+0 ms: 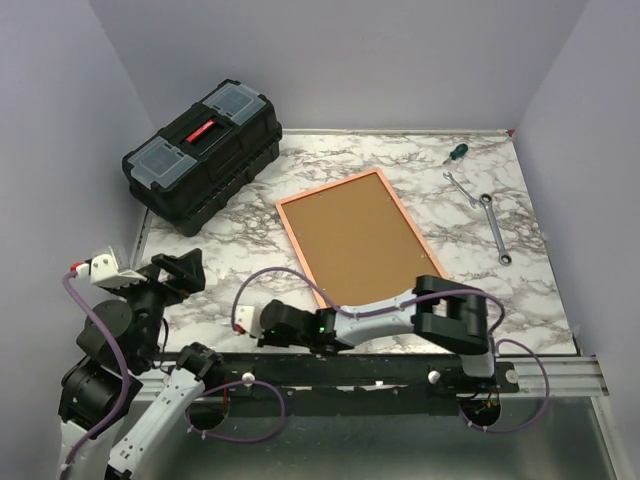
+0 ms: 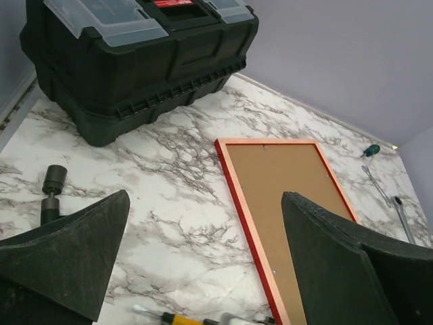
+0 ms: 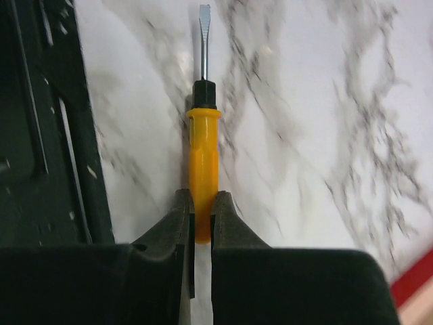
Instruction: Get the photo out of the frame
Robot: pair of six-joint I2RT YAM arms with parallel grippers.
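The frame [image 1: 300,253] lies flat in the middle of the marble table [image 1: 250,230] with its brown back board [image 1: 357,238] facing up, so the photo cannot be seen. Near its close end, the right gripper [image 3: 201,203] pinches the yellow handle of a screwdriver [image 3: 203,149] lying on the table. The left gripper [image 2: 205,203] is wide open and holds nothing. A black toolbox [image 1: 205,155] sits far left, and 2 wrenches [image 1: 497,225] lie far right.

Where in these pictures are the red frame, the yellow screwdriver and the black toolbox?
red frame [image 2: 246,230], left wrist view, on its left rail.
yellow screwdriver [image 3: 203,156], right wrist view, on the handle.
black toolbox [image 1: 200,128], top external view, on its red handle.
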